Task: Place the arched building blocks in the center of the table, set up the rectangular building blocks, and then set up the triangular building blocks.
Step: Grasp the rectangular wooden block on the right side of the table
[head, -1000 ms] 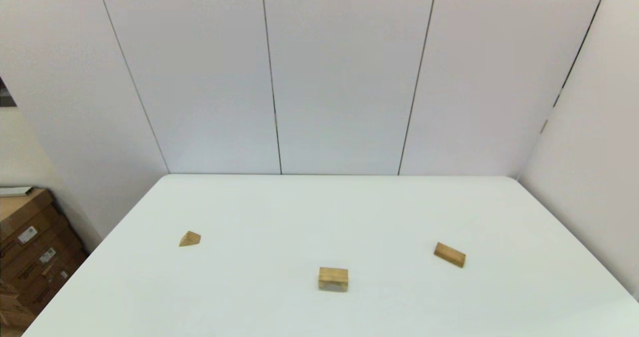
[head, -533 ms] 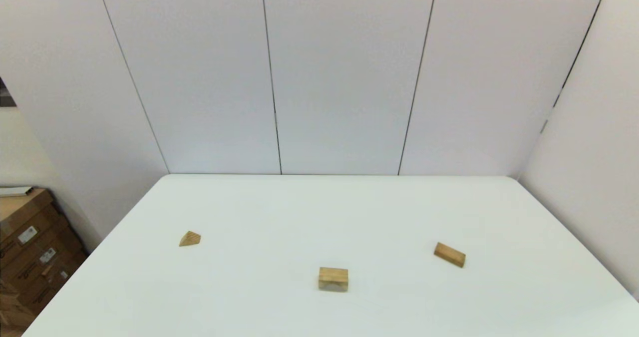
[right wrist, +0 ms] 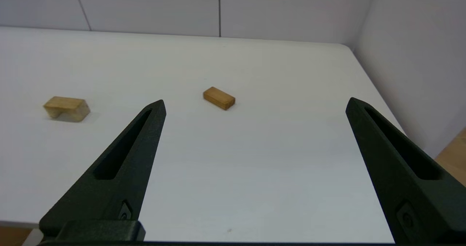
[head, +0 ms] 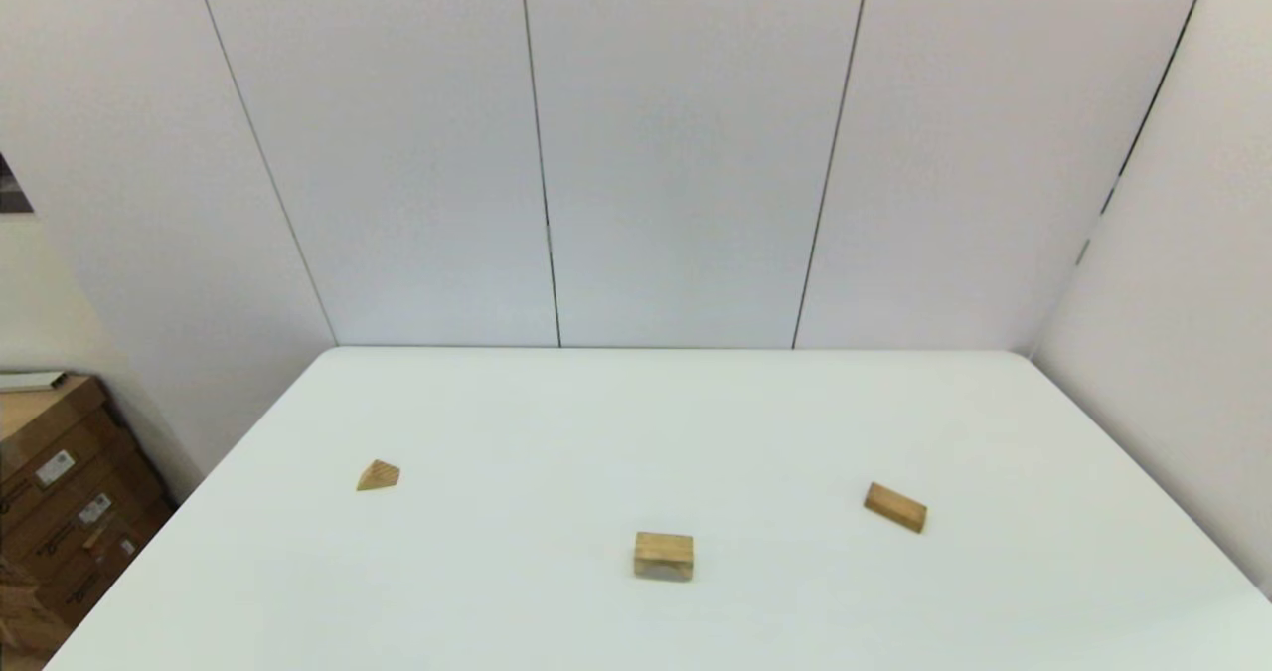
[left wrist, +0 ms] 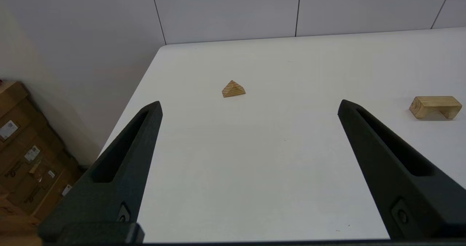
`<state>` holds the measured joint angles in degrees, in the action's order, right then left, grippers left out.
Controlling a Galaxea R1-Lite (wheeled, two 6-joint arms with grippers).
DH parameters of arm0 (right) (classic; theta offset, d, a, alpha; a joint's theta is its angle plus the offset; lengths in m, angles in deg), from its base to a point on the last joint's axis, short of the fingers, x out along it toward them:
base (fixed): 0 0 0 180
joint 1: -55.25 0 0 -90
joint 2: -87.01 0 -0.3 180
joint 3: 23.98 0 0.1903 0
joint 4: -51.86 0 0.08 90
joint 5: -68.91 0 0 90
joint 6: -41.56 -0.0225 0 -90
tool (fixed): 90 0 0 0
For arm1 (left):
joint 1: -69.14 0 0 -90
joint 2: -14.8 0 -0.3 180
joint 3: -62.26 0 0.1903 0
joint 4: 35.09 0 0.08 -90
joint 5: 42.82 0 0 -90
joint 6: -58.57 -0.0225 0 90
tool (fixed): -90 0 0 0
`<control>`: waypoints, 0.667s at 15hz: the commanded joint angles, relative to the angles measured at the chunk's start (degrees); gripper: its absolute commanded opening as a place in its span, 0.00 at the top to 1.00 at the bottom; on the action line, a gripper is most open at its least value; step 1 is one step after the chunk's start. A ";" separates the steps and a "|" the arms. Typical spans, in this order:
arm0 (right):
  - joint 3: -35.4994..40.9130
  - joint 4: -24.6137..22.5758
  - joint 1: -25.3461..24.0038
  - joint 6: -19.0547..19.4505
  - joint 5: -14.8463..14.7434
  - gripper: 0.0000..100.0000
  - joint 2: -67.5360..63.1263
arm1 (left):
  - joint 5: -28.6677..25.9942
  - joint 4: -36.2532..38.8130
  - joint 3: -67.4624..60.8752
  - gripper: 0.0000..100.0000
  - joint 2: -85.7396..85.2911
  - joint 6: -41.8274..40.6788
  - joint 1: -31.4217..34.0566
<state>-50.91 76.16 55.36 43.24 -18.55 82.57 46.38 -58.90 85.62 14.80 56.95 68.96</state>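
Note:
On the white table [head: 636, 422] three wooden blocks lie apart. The arched block [head: 664, 556] stands near the front middle, its notch showing in the left wrist view [left wrist: 435, 107] and in the right wrist view [right wrist: 67, 108]. The rectangular block [head: 895, 507] lies flat to the right [right wrist: 218, 98]. The small triangular block [head: 378, 475] sits to the left [left wrist: 233, 89]. My left gripper [left wrist: 249, 105] is open and empty, held back near the table's front left, well short of the triangular block. My right gripper [right wrist: 255, 105] is open and empty at the front right, short of the rectangular block. Neither arm shows in the head view.
Stacked cardboard boxes [head: 60, 492] stand on the floor past the table's left edge. White wall panels [head: 636, 154] close off the back, and a side wall [head: 1192, 353] runs along the right edge.

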 commanded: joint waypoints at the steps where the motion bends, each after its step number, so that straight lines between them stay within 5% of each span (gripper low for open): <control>1: -19.10 -0.94 -0.29 0.08 2.56 0.00 -28.08 | 0.00 0.00 0.00 0.00 0.09 -0.05 0.01; 8: -52.59 0.56 -0.02 1.48 2.47 0.00 -75.72 | 0.00 0.00 0.00 0.00 0.09 -0.05 0.01; 10: -60.68 6.09 -0.11 2.36 2.47 0.00 -84.95 | 0.00 0.00 0.00 0.00 0.09 -0.05 0.01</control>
<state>-93.36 76.26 55.25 44.45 -16.21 23.42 46.38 -58.90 85.62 14.80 56.93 68.96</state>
